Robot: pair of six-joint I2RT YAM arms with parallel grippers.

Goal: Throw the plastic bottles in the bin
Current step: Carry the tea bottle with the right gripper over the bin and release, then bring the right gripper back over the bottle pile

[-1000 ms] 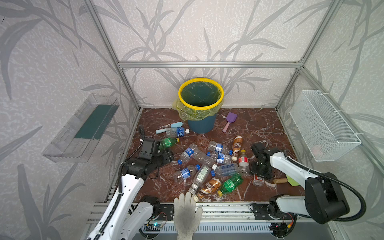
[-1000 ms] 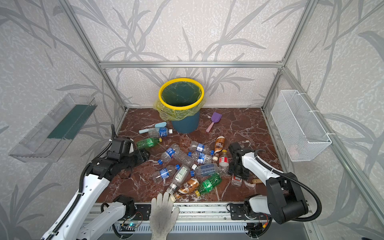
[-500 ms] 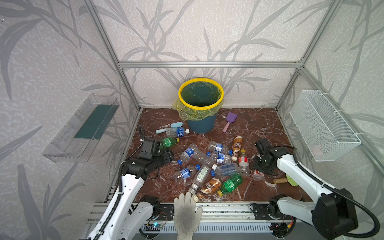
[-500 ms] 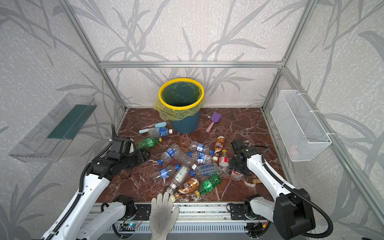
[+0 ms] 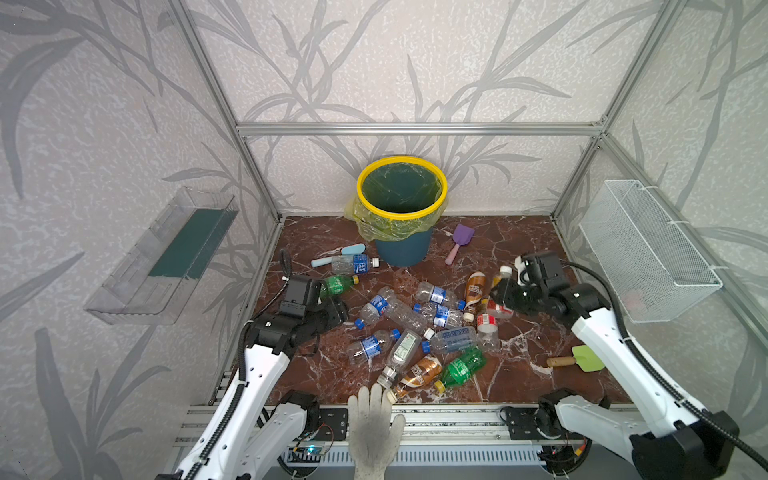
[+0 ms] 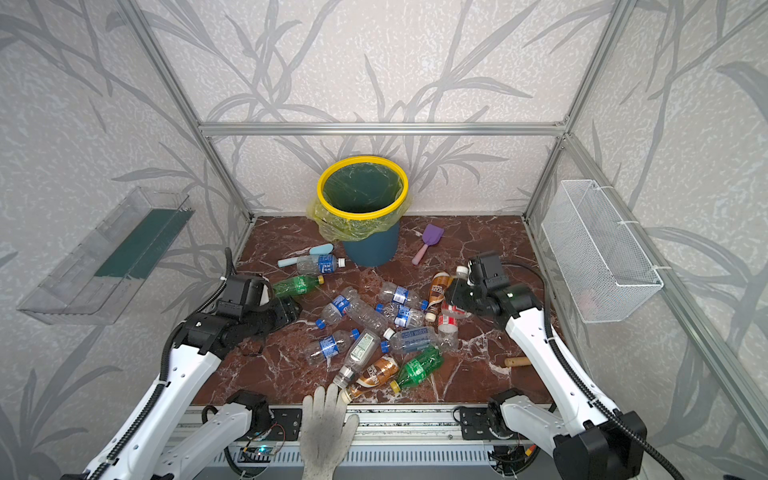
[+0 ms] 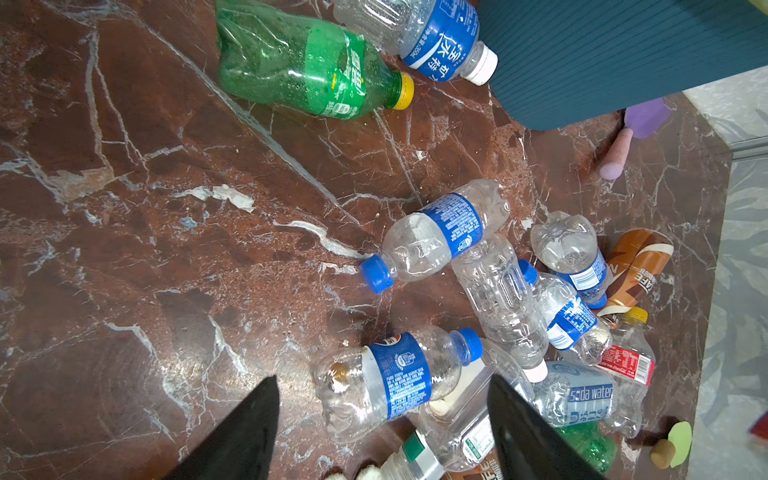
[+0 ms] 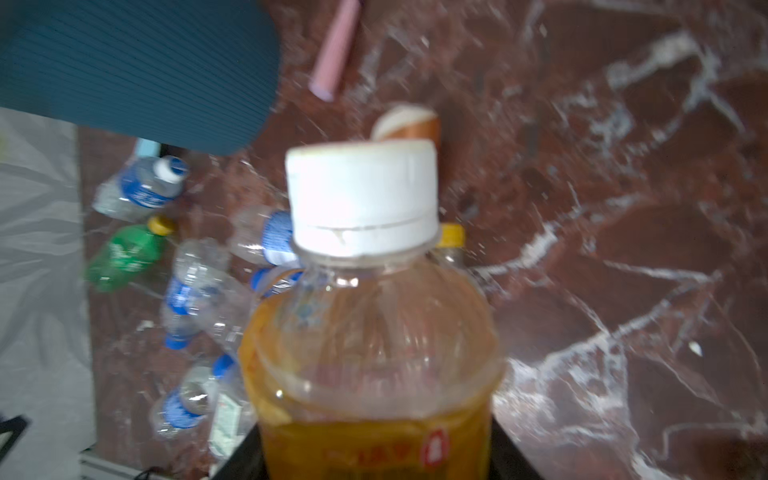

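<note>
Leaf-patterned panels in an aluminium frame close in a red-brown, marble-look worktop (image 5: 519, 249). The small orange-labelled bottle with a white cap (image 8: 374, 353) is pinched by its body in the right end effector (image 5: 502, 293). It sits at the right edge of the heap and is lifted well clear of the surface. The other plastic bottles (image 5: 392, 309), which are clear with blue labels, green or brown, lie on their sides across the middle of the worktop, and two rest near the foot of the bin.

The round teal bin with a yellow rim and yellow liner bag (image 5: 401, 251) stands at the back centre, well apart from the held bottle. Nothing shows inside it, so the job looks barely begun: one bottle is in hand and more than a dozen are left to clear.

The right arm reaches forward from the front rail with its elbow bent and its wrist turned inward toward the heap. The left arm stretches along the left side. The left end effector (image 7: 382, 377) is spread and empty, well above the worktop. A clear blue-labelled bottle (image 7: 386, 382) lies in line with its fingers, though I cannot tell whether they bracket it.
</note>
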